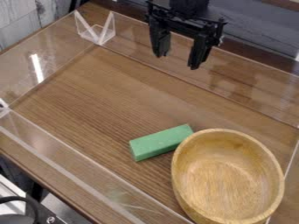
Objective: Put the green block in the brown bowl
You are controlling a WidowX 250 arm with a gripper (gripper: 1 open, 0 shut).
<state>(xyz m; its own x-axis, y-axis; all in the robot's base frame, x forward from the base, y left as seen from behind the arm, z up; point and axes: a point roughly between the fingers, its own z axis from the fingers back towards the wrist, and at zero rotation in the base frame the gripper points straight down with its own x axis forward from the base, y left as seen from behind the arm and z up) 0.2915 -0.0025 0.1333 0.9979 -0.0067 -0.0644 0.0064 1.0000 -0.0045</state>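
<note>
The green block [160,142] lies flat on the wooden table, its right end close to the rim of the brown bowl [228,176], which sits at the front right with nothing in it. My gripper [177,50] hangs at the back of the table, pointing down, well above and behind the block. Its two black fingers [198,49] stand apart, open, with nothing between them.
Clear acrylic walls [47,144] enclose the wooden table top [105,96] on all sides. A small clear bracket [94,29] stands at the back left corner. The bowl's right edge nearly reaches the right wall.
</note>
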